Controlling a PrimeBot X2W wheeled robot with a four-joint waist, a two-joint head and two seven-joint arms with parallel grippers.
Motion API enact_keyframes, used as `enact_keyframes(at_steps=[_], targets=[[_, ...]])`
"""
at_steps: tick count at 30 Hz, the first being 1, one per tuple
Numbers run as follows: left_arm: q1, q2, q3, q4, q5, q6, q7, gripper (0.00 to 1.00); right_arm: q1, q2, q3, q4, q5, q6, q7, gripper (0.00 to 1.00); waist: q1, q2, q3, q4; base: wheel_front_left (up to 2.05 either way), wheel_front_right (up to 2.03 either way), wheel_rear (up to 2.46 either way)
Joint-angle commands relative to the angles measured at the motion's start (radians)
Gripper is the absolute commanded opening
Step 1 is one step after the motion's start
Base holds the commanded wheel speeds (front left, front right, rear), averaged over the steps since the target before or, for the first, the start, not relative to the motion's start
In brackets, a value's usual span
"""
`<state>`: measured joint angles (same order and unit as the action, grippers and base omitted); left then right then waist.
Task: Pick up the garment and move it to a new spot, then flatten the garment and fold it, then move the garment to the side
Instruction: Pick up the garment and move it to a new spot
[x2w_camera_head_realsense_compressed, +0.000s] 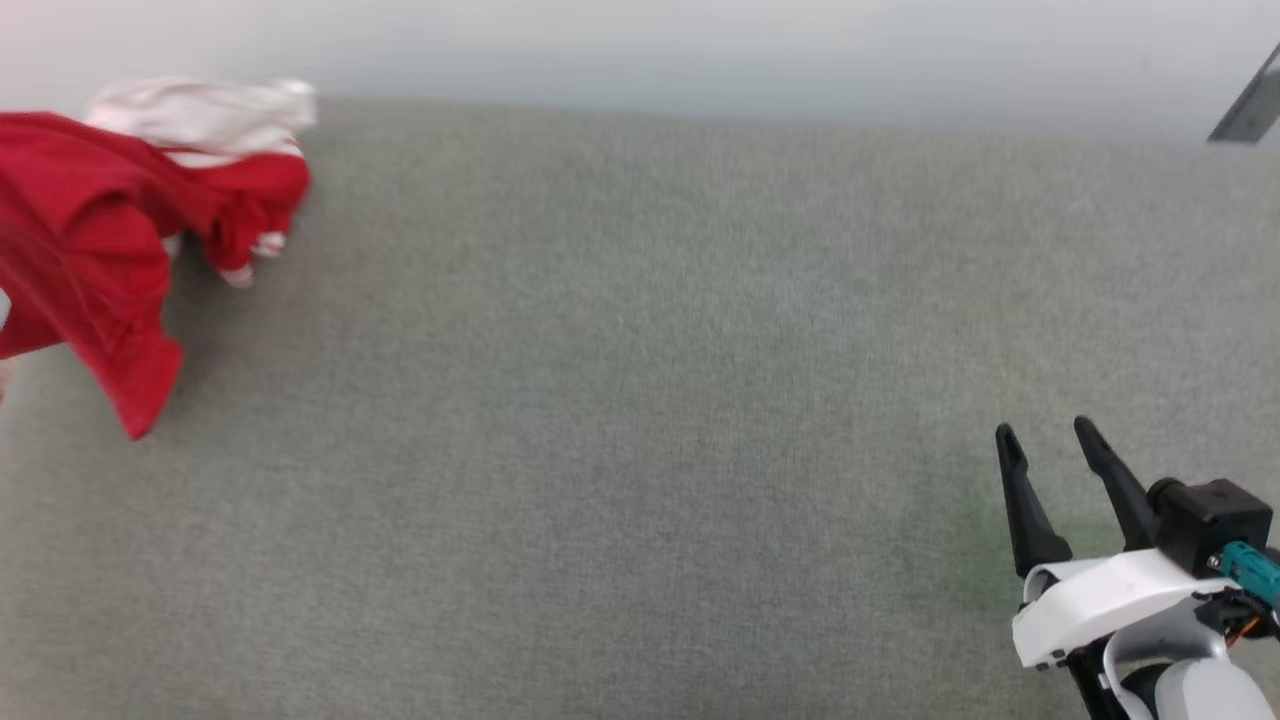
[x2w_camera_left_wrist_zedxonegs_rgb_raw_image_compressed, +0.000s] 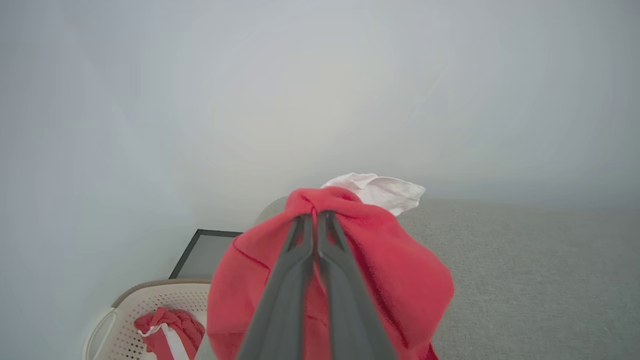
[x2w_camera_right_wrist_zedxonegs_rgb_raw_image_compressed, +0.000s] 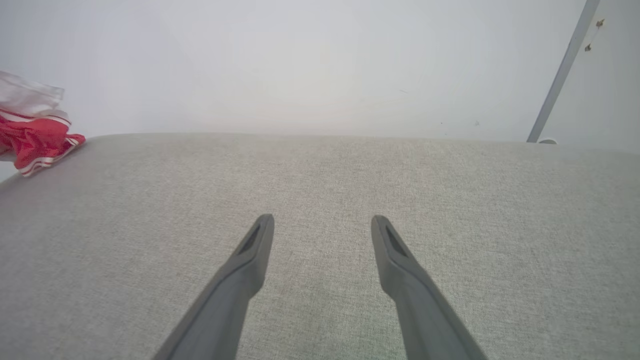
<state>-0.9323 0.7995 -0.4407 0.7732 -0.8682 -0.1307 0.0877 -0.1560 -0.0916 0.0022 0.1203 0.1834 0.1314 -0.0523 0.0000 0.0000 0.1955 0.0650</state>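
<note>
The garment (x2w_camera_head_realsense_compressed: 90, 230), red with a white sleeve and striped trim, is bunched and hangs at the far left of the grey surface. In the left wrist view my left gripper (x2w_camera_left_wrist_zedxonegs_rgb_raw_image_compressed: 315, 216) is shut on a fold of the garment (x2w_camera_left_wrist_zedxonegs_rgb_raw_image_compressed: 400, 280), whose red cloth drapes around both fingers with a white sleeve behind. My right gripper (x2w_camera_head_realsense_compressed: 1045, 432) stands open over the surface at the lower right with nothing between its fingers; in its own view the right gripper (x2w_camera_right_wrist_zedxonegs_rgb_raw_image_compressed: 322, 222) points at bare cloth, with the garment (x2w_camera_right_wrist_zedxonegs_rgb_raw_image_compressed: 35, 140) far off at the left edge.
A grey fabric surface (x2w_camera_head_realsense_compressed: 640, 420) spans the scene, with a pale wall behind. A cream perforated basket (x2w_camera_left_wrist_zedxonegs_rgb_raw_image_compressed: 125, 315) holding another red and white cloth (x2w_camera_left_wrist_zedxonegs_rgb_raw_image_compressed: 167, 330) stands below the surface's left end, next to a dark-framed panel (x2w_camera_left_wrist_zedxonegs_rgb_raw_image_compressed: 205, 255).
</note>
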Motion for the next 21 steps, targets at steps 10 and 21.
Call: enact_keyframes(at_steps=[10,21], targets=[[-0.074,0.059,-0.039,-0.138,0.041,0.002,-0.020,0.00,0.070,0.003,0.003,0.022,0.034,-0.001,-0.009,1.00,0.0000,0.0000,-0.206,0.035,0.00,0.00,0.00],[-0.082,0.091,-0.050,-0.365,0.031,0.044,0.078,0.00,0.085,0.006,-0.013,0.011,0.044,-0.001,-0.021,1.00,0.0000,0.0000,-0.231,0.003,0.00,0.00,0.00]])
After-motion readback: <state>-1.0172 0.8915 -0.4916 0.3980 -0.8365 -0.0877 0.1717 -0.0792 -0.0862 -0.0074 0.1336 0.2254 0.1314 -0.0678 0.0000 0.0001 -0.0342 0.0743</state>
